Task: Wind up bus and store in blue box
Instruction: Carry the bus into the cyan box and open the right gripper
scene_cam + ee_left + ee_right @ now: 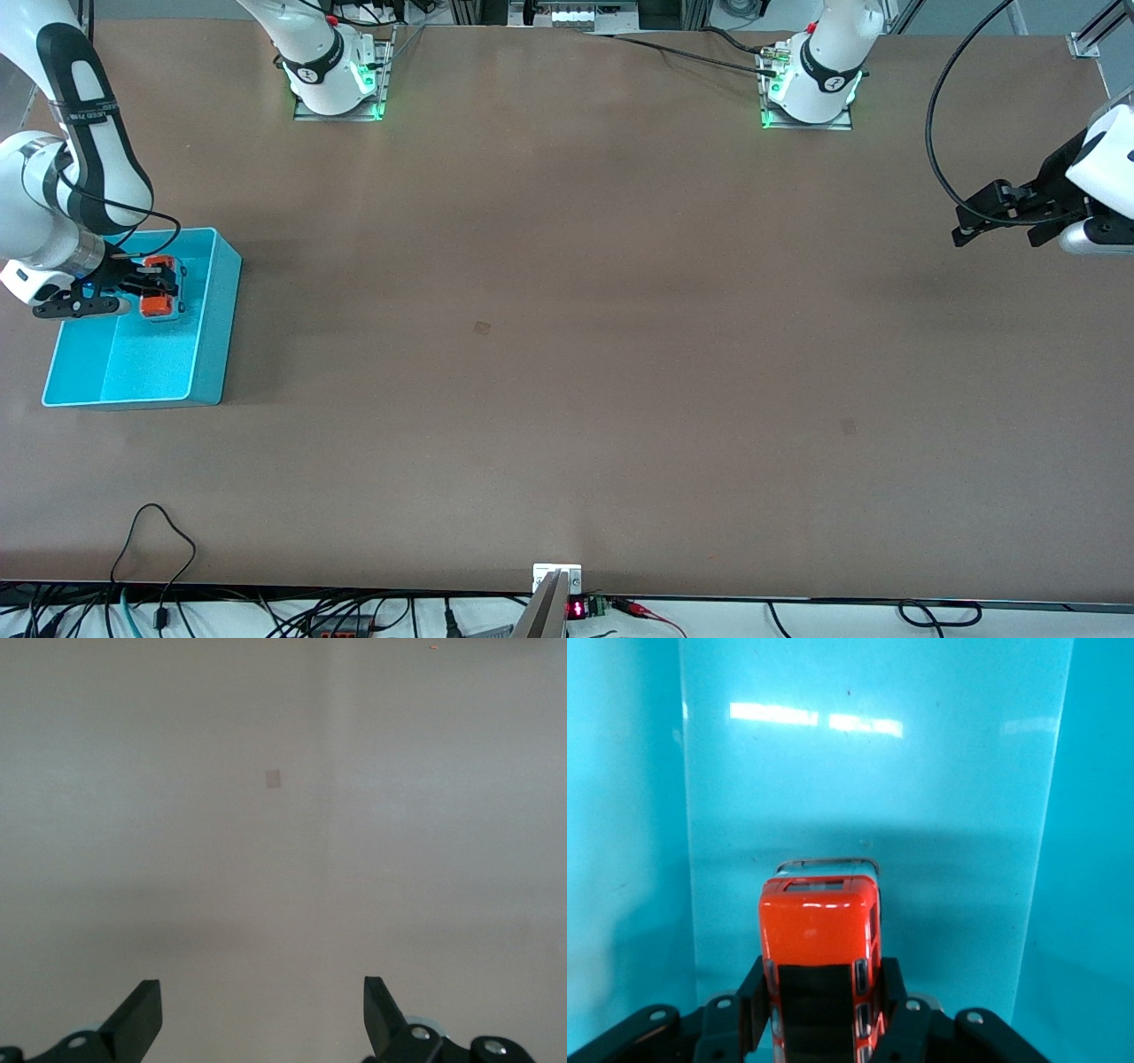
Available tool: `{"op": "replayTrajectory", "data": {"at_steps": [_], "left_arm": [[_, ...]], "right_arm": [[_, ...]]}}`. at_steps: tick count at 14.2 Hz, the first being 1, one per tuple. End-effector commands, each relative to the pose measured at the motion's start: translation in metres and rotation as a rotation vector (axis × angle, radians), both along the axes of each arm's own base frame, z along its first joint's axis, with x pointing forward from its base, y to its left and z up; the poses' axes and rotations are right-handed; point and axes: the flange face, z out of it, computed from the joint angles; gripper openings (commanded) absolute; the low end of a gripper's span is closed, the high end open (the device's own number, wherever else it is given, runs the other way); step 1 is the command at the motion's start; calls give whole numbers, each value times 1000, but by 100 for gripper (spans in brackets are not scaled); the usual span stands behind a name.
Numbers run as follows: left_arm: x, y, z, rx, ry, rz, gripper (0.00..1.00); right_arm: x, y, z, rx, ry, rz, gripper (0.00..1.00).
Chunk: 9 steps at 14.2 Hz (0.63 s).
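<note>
My right gripper (161,285) is shut on the bus (159,288), a small orange-red toy with dark windows, and holds it inside the blue box (215,319) at the right arm's end of the table. In the right wrist view the bus (819,943) sits between both fingers (753,1001), its wheels pointing at the box's floor (921,815). Whether its wheels touch the floor cannot be told. My left gripper (979,220) waits open above the left arm's end of the table; the left wrist view shows its fingertips (142,1014) spread over bare tabletop.
Brown tabletop (567,354) stretches between the two arms. Both arm bases (337,80) stand along the table edge farthest from the front camera. Cables (159,567) hang at the edge nearest that camera. A small pale patch (481,328) marks the table's middle.
</note>
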Motion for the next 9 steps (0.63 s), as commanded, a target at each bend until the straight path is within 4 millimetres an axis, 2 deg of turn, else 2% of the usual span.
{"op": "replayTrajectory", "data": {"at_steps": [1,3,4,6,7,8,9], "left_arm": [[-6,-4,4,29,-8,-19,100],[-6,-4,3,29,-7,-19,100],[-5,-4,2,29,-5,-21,100],[-5,-4,2,29,-5,-21,100],[-5,-4,3,29,-7,-21,100],[-5,-4,2,30,-5,-21,100],[-4,-3,2,29,-7,-19,100]], "right_arm": [[-1,-8,-13,18,17,-47,8],[-6,-16,-16,20,26,-57,11],[-7,-17,-17,22,30,-58,18],[-10,-17,-28,26,49,-42,57],[-10,-19,-28,26,49,-39,71],[-10,-19,-28,26,49,-37,78],[-11,-19,-28,27,51,-37,90]]}}
